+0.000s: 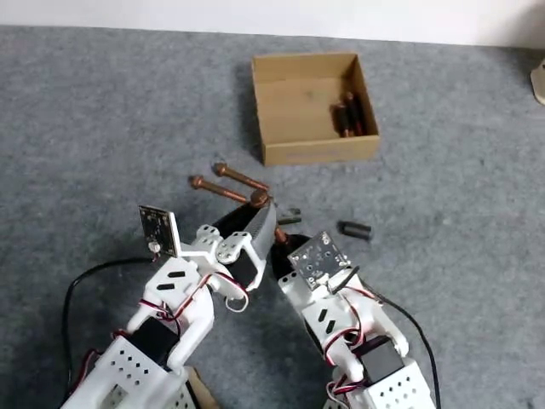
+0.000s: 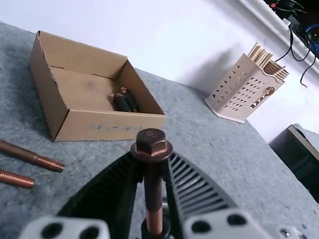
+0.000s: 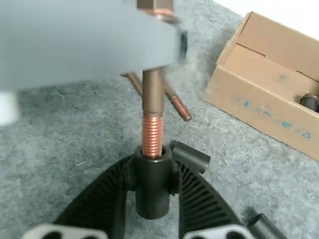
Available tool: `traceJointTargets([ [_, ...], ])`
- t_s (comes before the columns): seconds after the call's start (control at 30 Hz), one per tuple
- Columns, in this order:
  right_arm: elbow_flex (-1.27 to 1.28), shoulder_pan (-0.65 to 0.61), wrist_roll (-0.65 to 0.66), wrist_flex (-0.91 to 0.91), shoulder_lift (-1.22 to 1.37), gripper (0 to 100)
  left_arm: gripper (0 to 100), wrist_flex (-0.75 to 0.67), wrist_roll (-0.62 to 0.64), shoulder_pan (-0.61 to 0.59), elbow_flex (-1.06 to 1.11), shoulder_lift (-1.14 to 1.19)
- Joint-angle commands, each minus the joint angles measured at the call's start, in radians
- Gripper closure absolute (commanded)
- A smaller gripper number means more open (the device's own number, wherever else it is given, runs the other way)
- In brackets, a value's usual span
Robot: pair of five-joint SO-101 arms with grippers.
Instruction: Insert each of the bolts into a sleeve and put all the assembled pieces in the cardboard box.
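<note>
We find 2 long copper bolts (image 1: 223,189) in front of the open cardboard box (image 1: 289,111), dark assembled pieces (image 1: 351,115) inside its right side, and 2 short black sleeves (image 1: 355,229) right of the bolts.

Loose bolts (image 1: 243,178) and sleeves lie before the open cardboard box (image 1: 319,152).

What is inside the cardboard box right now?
Several dark sleeved bolts lie bunched against one wall of the cardboard box; they overlap, so their count is hidden.

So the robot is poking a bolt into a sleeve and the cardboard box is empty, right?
Not empty. The high view shows a few dark pieces lying in the cardboard box. The rest is right: the bolt is poking into the sleeve.
</note>
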Motion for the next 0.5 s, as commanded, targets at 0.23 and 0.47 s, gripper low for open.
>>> traceJointTargets([
  [0.23, -0.038, -0.004, -0.009, -0.249, -0.015, 99.3, 99, -0.017, -0.104, 0.039, -0.01, -0.012],
  [0.47, -0.041, -0.002, -0.009, -0.259, -0.015, 99.3, 99, -0.012, -0.232, 0.048, -0.008, -0.008],
])
